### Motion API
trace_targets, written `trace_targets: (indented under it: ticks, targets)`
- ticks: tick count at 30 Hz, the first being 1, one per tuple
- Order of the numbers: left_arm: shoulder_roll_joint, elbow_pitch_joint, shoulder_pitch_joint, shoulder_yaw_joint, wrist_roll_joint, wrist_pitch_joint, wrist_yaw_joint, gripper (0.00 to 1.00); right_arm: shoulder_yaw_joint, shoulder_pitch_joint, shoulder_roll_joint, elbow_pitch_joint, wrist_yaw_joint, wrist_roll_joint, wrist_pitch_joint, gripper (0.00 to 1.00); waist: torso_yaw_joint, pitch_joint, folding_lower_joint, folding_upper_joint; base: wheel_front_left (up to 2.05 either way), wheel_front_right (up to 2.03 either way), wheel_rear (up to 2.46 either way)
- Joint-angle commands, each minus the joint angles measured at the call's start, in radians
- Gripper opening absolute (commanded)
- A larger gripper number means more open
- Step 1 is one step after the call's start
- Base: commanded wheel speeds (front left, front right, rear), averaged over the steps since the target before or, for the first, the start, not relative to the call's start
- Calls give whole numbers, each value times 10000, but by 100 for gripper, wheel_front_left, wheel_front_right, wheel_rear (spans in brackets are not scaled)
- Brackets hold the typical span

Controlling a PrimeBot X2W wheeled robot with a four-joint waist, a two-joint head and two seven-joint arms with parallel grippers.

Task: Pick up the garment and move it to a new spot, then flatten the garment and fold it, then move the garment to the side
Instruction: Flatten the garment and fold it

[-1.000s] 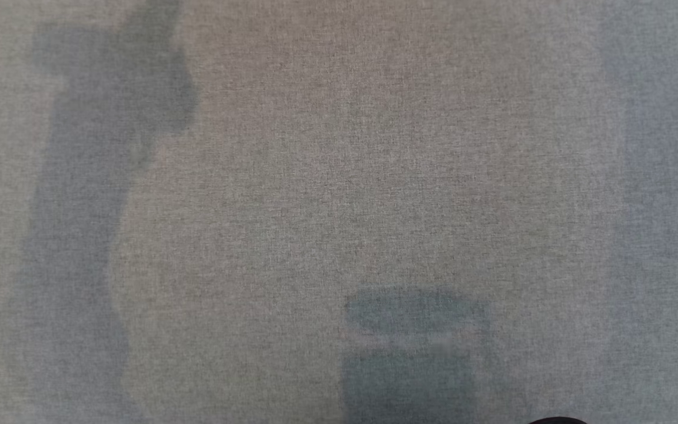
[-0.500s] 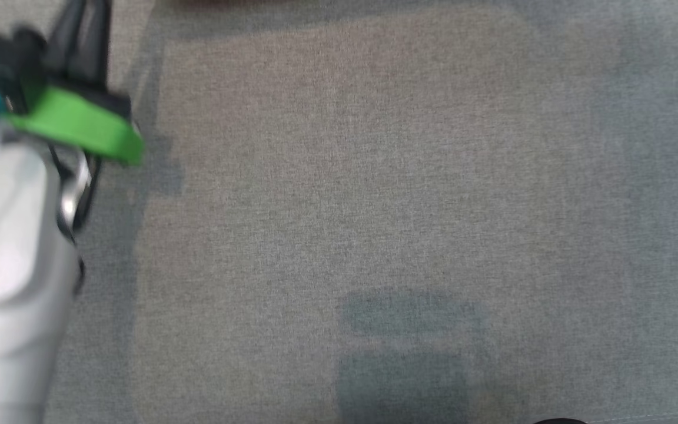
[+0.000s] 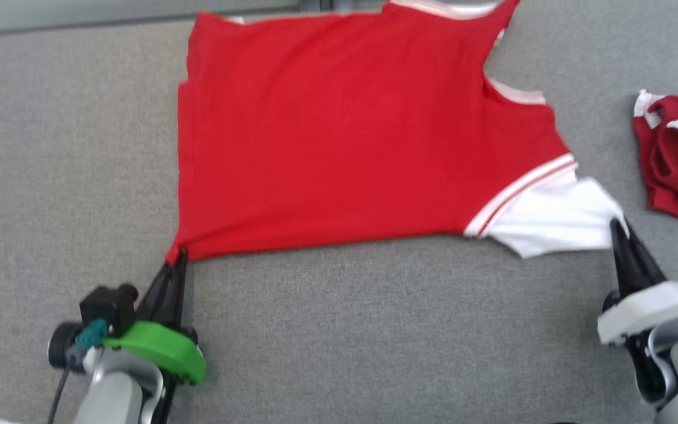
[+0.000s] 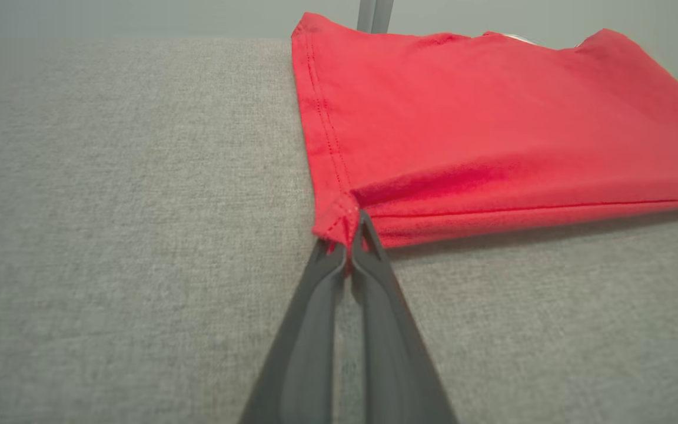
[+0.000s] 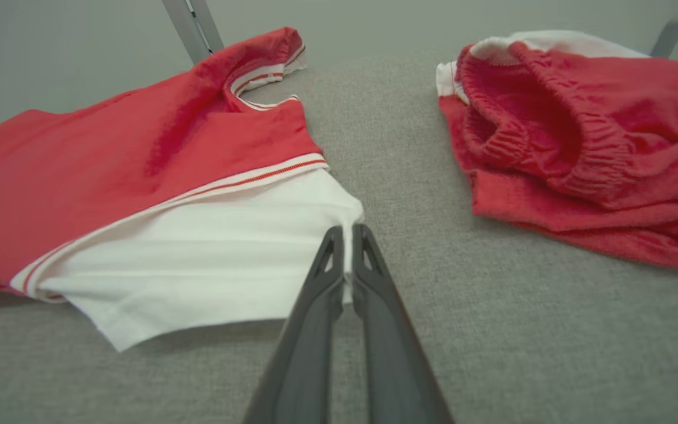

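my left pincer (image 3: 181,254) pinches the shirt (image 3: 327,129) hem corner, right pincer (image 3: 614,225) pinches its white sleeve (image 3: 551,221). long axis runs pincer to pincer, hem end left.

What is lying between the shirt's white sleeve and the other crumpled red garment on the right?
Nothing: a bare strip of grey cloth surface separates the white sleeve from the crumpled red garment, clearest in the right wrist view.
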Motion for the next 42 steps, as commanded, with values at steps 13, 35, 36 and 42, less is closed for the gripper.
trace_targets:
  ticks: [13, 35, 36, 42]
  targets:
    - [-337, 994, 2955, 647, 243, 3, 37, 0, 914, 2796, -715, 1187, -36, 476, -46, 0, -135, -3052, 1, 0, 0, 0, 0]
    - [-795, -1351, 4351, 762, 692, 3, 28, 0, 1267, 3788, -1252, -712, -27, 1230, -45, 0, 221, -3286, 1, 0, 0, 0, 0]
    - [-776, -1525, 4218, 648, 718, 3, 28, 0, 1243, 3638, -1271, -850, -26, 1129, -45, 0, 246, -3247, 1, 0, 0, 0, 0]
    - [-666, -1546, 3215, 44, 698, 3, 28, 0, 1281, 2579, -1107, -484, -24, 805, -45, 0, 338, -2943, 1, 0, 0, 0, 0]
